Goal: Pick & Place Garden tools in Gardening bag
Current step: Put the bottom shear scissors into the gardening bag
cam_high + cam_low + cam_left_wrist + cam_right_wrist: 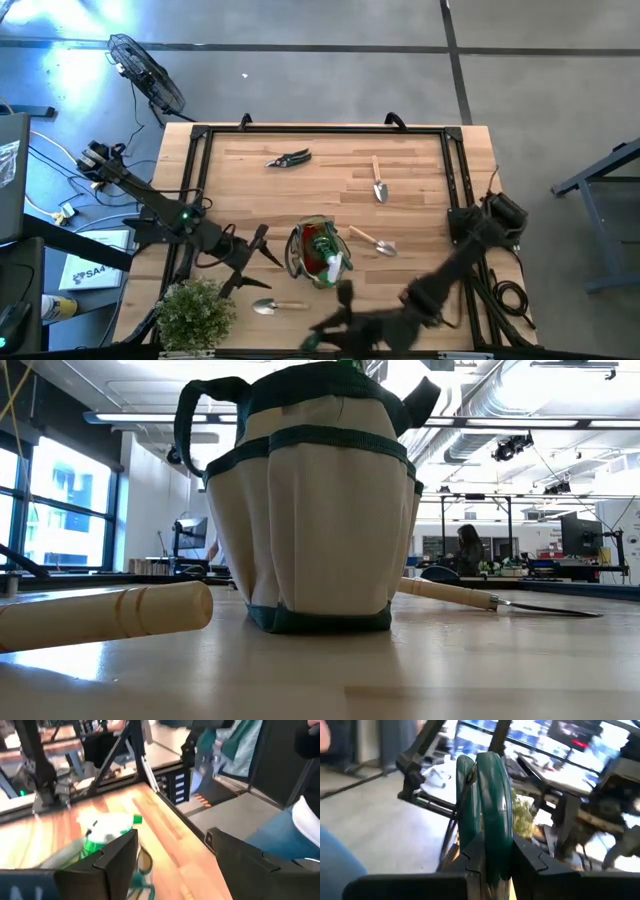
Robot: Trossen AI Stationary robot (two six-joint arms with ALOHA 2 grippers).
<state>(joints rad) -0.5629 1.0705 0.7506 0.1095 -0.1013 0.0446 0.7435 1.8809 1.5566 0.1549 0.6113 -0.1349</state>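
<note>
The olive-tan gardening bag (315, 252) with dark green trim stands on its base at the table's near middle; it also shows in the low view (310, 530). A red cloth (320, 243) and a green-and-white piece (107, 832) stick out of its top. My right gripper (343, 293) is at the bag's near right side, shut on a green-handled tool. My left gripper (255, 258) is open and empty, just left of the bag. Pruning shears (290, 158) and three trowels (379, 183) (372, 241) (270, 306) lie flat on the table. My right gripper (487, 857) pinches the tool's dark green handles between its two fingers. The handles stand up out of the fingers. The bag's base rests on the table (320, 620).
A bushy green plant (195, 310) stands at the near left corner, close to my left arm. Black frame rails (320, 128) run along the table's edges. A trowel's wooden handle (100, 615) lies on the near side of the bag. A person stands beside the table (300, 820).
</note>
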